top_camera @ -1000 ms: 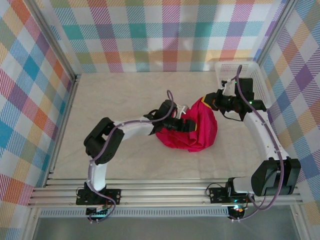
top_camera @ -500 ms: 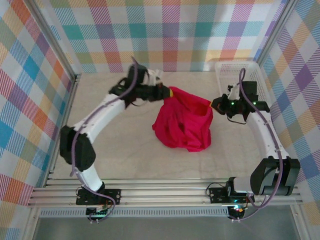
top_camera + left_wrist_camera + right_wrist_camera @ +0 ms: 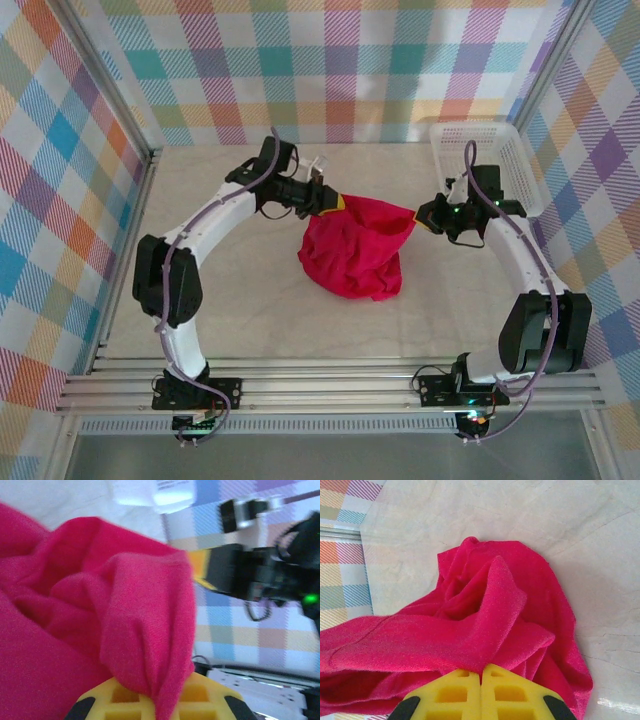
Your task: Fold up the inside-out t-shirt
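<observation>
The inside-out t-shirt (image 3: 352, 250) is bright red and hangs bunched between my two grippers, its lower part resting on the table. At the shirt's upper left corner, my left gripper (image 3: 338, 203) is shut on the fabric. In the left wrist view a fold of the shirt (image 3: 145, 620) runs down between the yellow fingers (image 3: 210, 700). My right gripper (image 3: 420, 216) is shut on the upper right corner. In the right wrist view the shirt (image 3: 490, 615) spreads out from the closed yellow fingertips (image 3: 450, 692).
A white mesh basket (image 3: 500, 150) stands at the back right, just behind the right arm. Plaid walls enclose the beige table (image 3: 230, 300) on three sides. A metal rail runs along the near edge (image 3: 330, 385).
My left gripper has closed on the shirt's corner, then swung from the shirt's middle up to the back left with it. The shirt now stretches between both grippers. The right gripper kept its hold.
</observation>
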Controlling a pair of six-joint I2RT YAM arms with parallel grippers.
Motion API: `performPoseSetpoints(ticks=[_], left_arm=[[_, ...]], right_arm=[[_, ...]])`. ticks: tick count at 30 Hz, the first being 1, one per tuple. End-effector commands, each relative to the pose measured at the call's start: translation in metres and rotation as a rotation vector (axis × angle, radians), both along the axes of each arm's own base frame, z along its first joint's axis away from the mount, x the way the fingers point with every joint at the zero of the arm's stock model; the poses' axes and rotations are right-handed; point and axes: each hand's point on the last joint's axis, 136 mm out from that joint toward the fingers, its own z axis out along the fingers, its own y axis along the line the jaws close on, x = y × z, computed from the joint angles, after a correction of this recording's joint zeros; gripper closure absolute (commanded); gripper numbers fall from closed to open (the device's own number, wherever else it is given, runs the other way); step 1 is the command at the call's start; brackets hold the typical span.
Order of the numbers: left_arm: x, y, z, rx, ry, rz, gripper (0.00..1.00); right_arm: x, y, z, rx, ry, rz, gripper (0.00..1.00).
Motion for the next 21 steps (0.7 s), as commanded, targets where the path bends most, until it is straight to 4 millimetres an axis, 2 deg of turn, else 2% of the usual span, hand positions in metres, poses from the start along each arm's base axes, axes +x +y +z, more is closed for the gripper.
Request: performPoseSetpoints(ticks=[1, 2, 4, 7, 10, 12, 13, 14, 16, 17, 19, 21], left_arm=[[0.021, 0.031, -0.041, 0.224, -0.022, 0.088, 0.92], [0.025, 0.038, -0.047, 0.274, -0.037, 0.115, 0.87], [0.030, 0.051, -0.049, 0.360, -0.095, 0.175, 0.65], [0.024, 0.061, -0.033, 0.461, -0.212, 0.216, 0.47], [0.001, 0.058, -0.018, 0.479, -0.264, 0.190, 0.44], [-0.016, 0.058, -0.022, 0.469, -0.250, 0.169, 0.47], [-0.024, 0.063, -0.029, 0.467, -0.223, 0.169, 0.52], [-0.029, 0.068, -0.038, 0.475, -0.188, 0.173, 0.57], [-0.040, 0.082, -0.062, 0.492, -0.105, 0.192, 0.62], [-0.043, 0.086, -0.071, 0.491, -0.078, 0.199, 0.62], [-0.049, 0.093, -0.083, 0.475, -0.041, 0.220, 0.56], [-0.055, 0.096, -0.092, 0.461, -0.028, 0.228, 0.50]], right_arm=[[0.000, 0.007, -0.003, 0.004, 0.010, 0.014, 1.00], [0.000, 0.012, -0.003, 0.005, 0.009, 0.024, 1.00], [0.000, 0.019, -0.005, 0.001, 0.013, 0.044, 1.00], [0.001, 0.018, -0.012, -0.014, 0.029, 0.040, 1.00], [0.004, 0.017, -0.013, -0.025, 0.030, 0.039, 1.00], [0.006, 0.010, -0.014, -0.064, 0.034, 0.024, 1.00], [0.008, 0.004, -0.014, -0.104, 0.038, 0.008, 0.98], [0.010, -0.003, -0.014, -0.145, 0.039, -0.008, 0.94], [0.012, -0.023, -0.017, -0.275, 0.047, -0.058, 0.70], [0.012, -0.027, -0.016, -0.305, 0.044, -0.060, 0.63], [0.009, -0.019, -0.011, -0.322, 0.024, -0.031, 0.55], [0.005, 0.005, -0.008, -0.341, -0.015, 0.047, 0.47]])
